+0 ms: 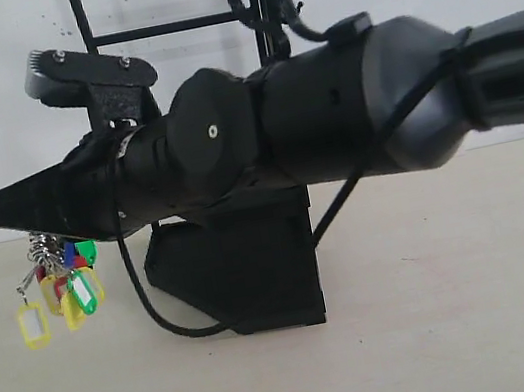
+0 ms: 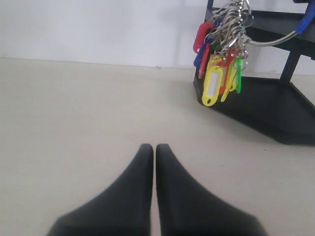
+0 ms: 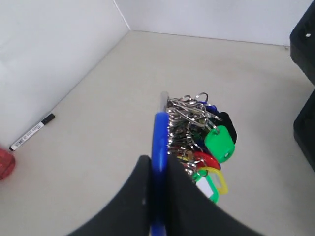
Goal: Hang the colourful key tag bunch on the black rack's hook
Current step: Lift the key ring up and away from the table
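Grip check, right gripper (image 3: 157,169): clenched on the big blue loop (image 3: 159,132) of the colourful key tag bunch (image 3: 199,142), with the loop pinched edge-on between the two black fingers. Hangs free just under those fingers, silver rings bunched on top, green, red, yellow and blue tags dangling below. In the exterior view, off the beige table (image 1: 447,326), to the left of the black rack (image 1: 255,268) and apart from it. Rack standing on the table against the white wall, its middle covered by the right arm reaching across in front of it; only the base block and the upper bar frame exposed. Left gripper (image 2: 153,152): jaws pressed together, nothing between them, low over bare table. From the left wrist view, bunch seen in front of a corner of the rack's lower tray, contact with the rack not discernible from that angle. Marker pen (image 3: 32,132) lying on the table near the wall in the right wrist view, a red object (image 3: 4,162) next to it, cut off at the picture's edge, kind not discernible.
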Motion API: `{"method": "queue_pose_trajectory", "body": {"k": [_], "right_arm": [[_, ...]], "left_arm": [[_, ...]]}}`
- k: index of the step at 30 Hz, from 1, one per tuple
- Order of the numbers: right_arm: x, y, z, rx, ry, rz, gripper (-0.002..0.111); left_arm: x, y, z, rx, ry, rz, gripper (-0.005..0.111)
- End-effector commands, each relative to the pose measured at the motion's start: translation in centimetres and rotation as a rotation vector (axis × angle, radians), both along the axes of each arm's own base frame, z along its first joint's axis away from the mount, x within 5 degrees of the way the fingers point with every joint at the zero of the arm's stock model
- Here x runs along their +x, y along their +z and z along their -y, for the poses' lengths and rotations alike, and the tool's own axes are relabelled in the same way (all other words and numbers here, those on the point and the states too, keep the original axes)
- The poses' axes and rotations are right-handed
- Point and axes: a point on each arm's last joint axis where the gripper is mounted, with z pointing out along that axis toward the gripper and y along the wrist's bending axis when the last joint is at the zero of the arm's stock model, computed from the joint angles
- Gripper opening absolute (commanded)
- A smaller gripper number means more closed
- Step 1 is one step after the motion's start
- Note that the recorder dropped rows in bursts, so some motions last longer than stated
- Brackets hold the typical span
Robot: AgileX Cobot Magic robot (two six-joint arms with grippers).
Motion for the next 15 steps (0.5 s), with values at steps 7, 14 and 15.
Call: {"method": "queue_pose_trajectory", "body": {"k": [7,14,15], "right_arm": [[-5.1,4.4,5.2,-0.029,0.039,0.132,0.0],[-9.0,7.3,8.9,-0.028,0.061,0.242,0.0],[-9.5,7.8,9.5,-0.028,0.062,0.262,0.0]], "left_arm": [[0.0,0.1,0.0,0.008,0.0,0.011,0.004],[0.0,0.1,0.0,0.008,0.0,0.011,0.004],[0.0,0.1,0.0,0.008,0.0,0.011,0.004]]}}
